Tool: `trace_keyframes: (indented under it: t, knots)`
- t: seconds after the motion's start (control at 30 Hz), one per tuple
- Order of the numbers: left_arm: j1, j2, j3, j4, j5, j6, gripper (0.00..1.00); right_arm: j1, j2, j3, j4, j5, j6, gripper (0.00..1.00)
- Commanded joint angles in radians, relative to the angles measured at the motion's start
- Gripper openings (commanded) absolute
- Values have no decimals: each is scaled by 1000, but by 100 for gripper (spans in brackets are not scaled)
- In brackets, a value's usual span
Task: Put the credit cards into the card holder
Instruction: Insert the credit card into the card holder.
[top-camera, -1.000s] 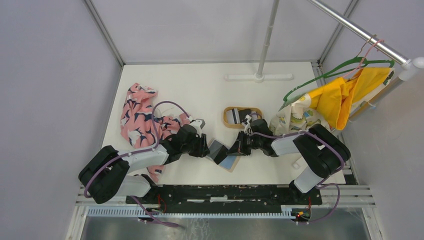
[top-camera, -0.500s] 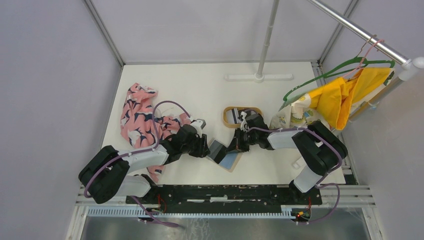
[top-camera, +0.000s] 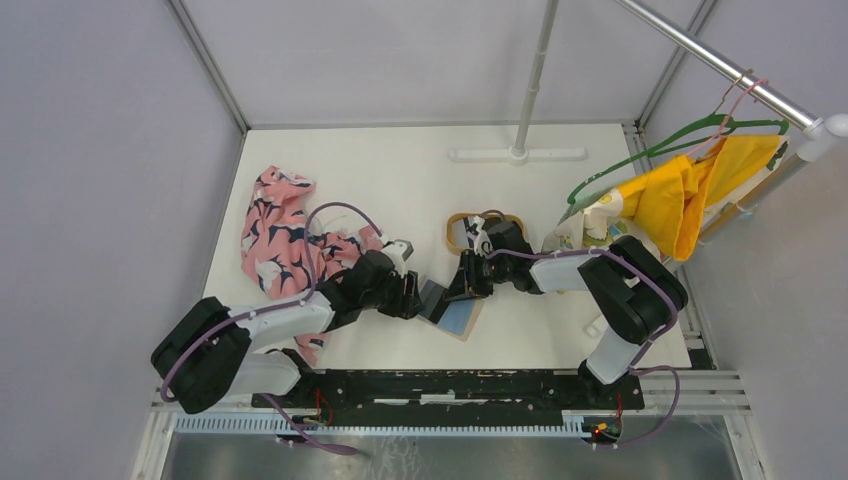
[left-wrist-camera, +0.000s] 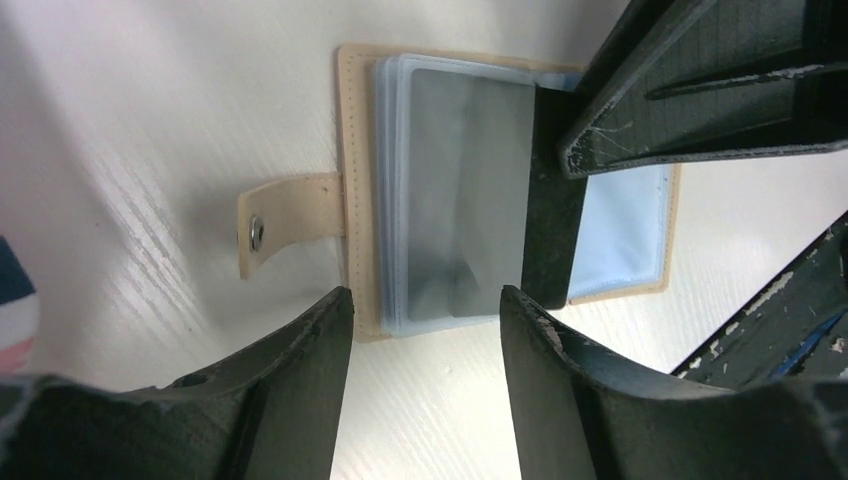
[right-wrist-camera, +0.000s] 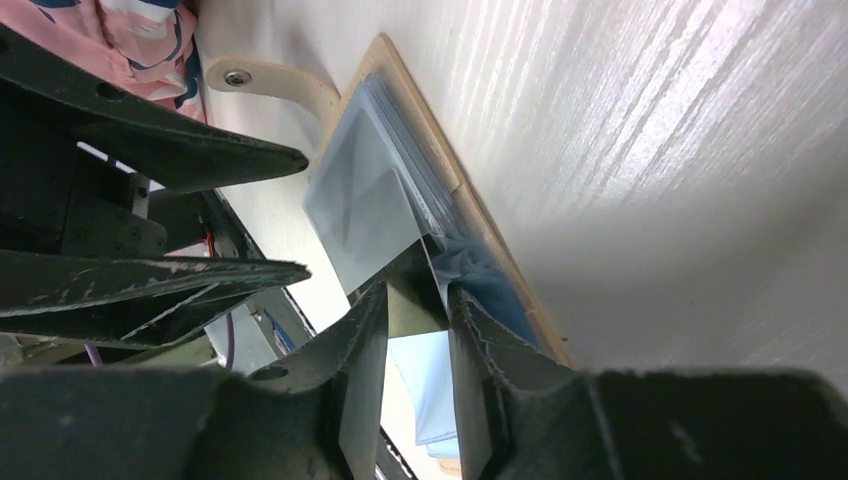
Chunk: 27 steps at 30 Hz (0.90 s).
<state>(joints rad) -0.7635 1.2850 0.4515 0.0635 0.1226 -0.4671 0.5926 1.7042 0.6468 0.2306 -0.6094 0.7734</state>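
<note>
Holding everything: the white table (top-camera: 400, 170), with a pink patterned cloth (top-camera: 280, 235) at its left and an oval wooden tray (top-camera: 452, 235) just behind the right arm.
Left gripper (left-wrist-camera: 425, 300): jaws spread wide with nothing pinched. The fingertips hang over the near edge of the card holder, one to each side of its stack of sleeves.
Right gripper (right-wrist-camera: 415, 300): reaching in from the opposite side, over the fold. The jaws are only a little apart, with a dark strip in the gap; I cannot tell whether they grip it.
Card holder (left-wrist-camera: 355, 150): lying open and flat on the table between the two grippers, with clear sleeves on one half and a pale blue panel on the other.
Tab (left-wrist-camera: 290, 215): tan, sticking out from the holder's outer edge, snap showing.
Dark card (left-wrist-camera: 545, 200): at the fold, by the mouth of the top sleeve, right under the right fingers.
Grey part (left-wrist-camera: 465, 190): seemingly the stretch of that same card already in the top sleeve.
Step in hand: probably feeding the dark card into a sleeve.
Next move: slide the card fully home along the sleeve while the left gripper steadies the holder — a skewed push could buckle the plastic.
</note>
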Motion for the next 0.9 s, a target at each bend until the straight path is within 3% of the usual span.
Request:
trace_keyframes:
  t: [0.0,0.17,0.33,0.43,0.5,0.63,0.87]
  knots:
    - [-9,-121,14,-71,-30,-38,63,-13,-37,18,54,32,-73,37]
    - [-13,-245,49,-202,-66,-66,61,-15,-54,14,62,29,-104,44]
    - [-75,-258,102,-200,-67,-133,48,-14,-50,19,71,20,-118,46]
    - [-168,-197,138,-162,-116,-173,42,-15,-43,25,71,12,-120,46]
    - [-219,-134,168,-152,-176,-195,31,-15,-44,27,73,9,-122,46]
    - [-291,6,233,-157,-266,-217,19,-14,-50,22,75,10,-123,46]
    - [-379,185,361,-198,-408,-248,11,-15,-42,31,69,2,-126,46]
